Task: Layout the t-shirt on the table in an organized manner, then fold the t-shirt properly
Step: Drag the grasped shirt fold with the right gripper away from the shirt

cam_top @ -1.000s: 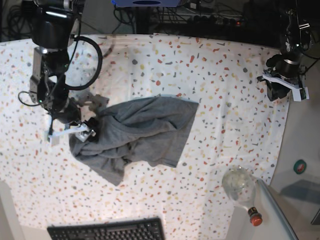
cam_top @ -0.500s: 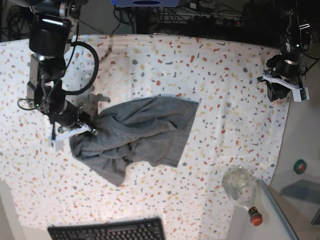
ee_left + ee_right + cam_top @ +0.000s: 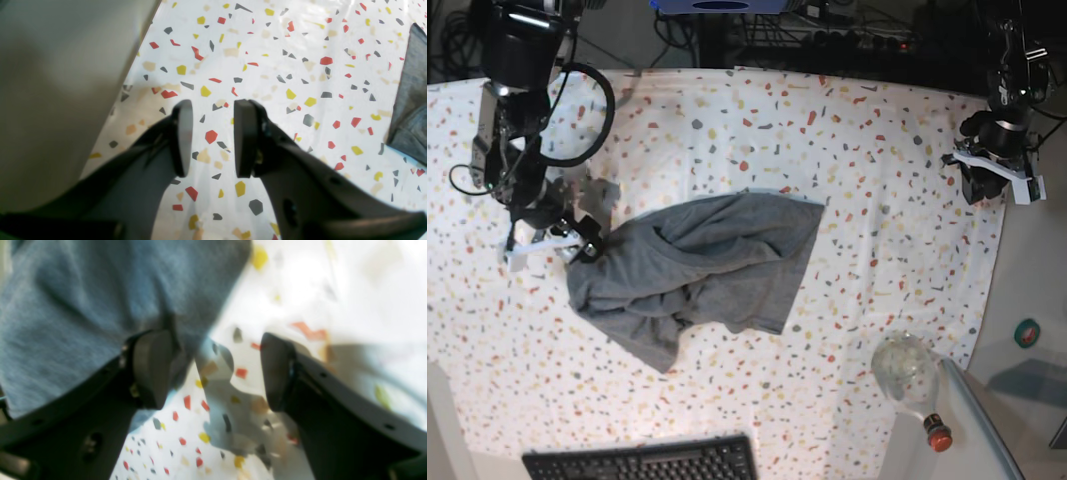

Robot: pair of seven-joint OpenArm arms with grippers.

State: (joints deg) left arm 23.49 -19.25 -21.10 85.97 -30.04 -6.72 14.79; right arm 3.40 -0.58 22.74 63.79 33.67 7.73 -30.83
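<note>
Right pincer (image 3: 213, 370) jaws spread wide, nothing between them; t-shirt (image 3: 692, 275) edge lies just beside one pad, and in the base view the crumpled heap runs away from that pincer toward mid-bench (image 3: 877, 200). Left pincer (image 3: 211, 138) narrow, empty, hovering over bare speckled cloth well apart from the shirt. Right arm judged far nearer for the next pull.

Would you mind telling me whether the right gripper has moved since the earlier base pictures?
Yes. The right gripper has pulled back toward the table's left edge in the base view, off the t-shirt, now at its edge with jaws open.
</note>
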